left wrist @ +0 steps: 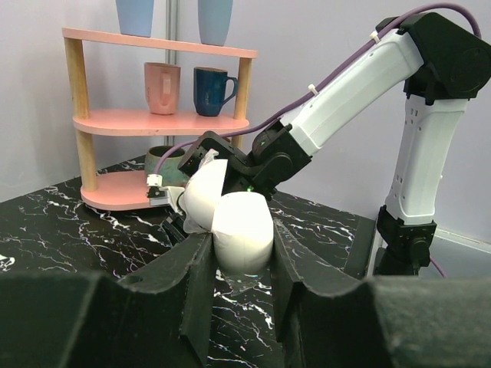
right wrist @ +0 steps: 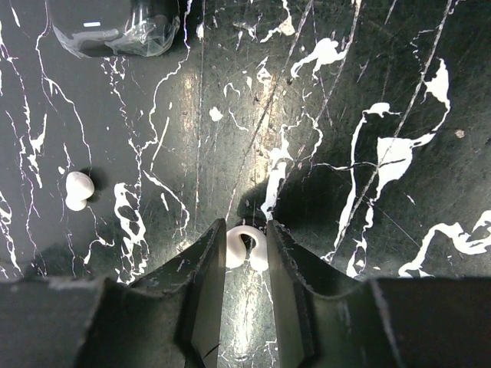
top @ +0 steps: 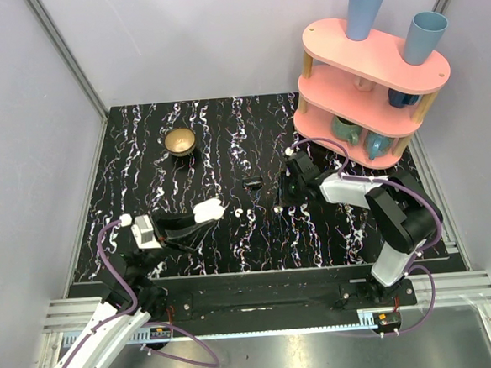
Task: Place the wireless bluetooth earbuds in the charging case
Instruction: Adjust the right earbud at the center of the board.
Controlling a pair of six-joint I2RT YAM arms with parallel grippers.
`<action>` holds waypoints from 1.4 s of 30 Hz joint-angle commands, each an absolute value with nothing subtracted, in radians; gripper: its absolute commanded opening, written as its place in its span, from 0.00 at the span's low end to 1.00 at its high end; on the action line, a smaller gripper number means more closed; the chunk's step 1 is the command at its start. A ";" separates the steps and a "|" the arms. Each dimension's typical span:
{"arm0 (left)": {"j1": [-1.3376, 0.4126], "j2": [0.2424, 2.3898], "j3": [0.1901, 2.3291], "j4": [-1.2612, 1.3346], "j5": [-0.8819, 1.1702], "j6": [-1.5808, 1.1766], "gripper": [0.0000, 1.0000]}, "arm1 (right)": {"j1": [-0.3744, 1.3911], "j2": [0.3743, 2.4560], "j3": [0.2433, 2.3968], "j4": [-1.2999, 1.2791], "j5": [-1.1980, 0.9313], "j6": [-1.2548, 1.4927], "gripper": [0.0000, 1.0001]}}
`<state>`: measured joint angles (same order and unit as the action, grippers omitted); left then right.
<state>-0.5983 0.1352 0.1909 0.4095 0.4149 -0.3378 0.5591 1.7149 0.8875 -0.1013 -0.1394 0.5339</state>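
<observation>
White plastic forms the charging case point(left wrist: 244, 230), which sits clamped between the left fingers point(left wrist: 198, 276). They are clenched on its lower shell, and its hinged lid point(left wrist: 203, 192) stands open, tilting up just beyond the fingertips. The right fingers point(right wrist: 207, 268) are closed on the gripped earbud point(right wrist: 247, 245), pinched at their very tips low over the black marbled surface point(right wrist: 399, 92). Whether it touches that surface cannot be told. The free earbud point(right wrist: 78, 190) lies on the surface to the left of the right fingers, between them and the left fingers. A small black block point(right wrist: 115, 27) lies ahead of the right fingertips, apart from both earbuds. A brass bowl point(top: 179, 141) stands well beyond the left fingers, and a pink shelf point(top: 373, 82) holding cups stands beyond the right fingers.
</observation>
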 commanded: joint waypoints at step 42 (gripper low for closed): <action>-0.600 0.121 0.227 0.430 0.410 -0.377 0.00 | 0.614 1.683 0.738 -0.130 -0.077 0.557 0.35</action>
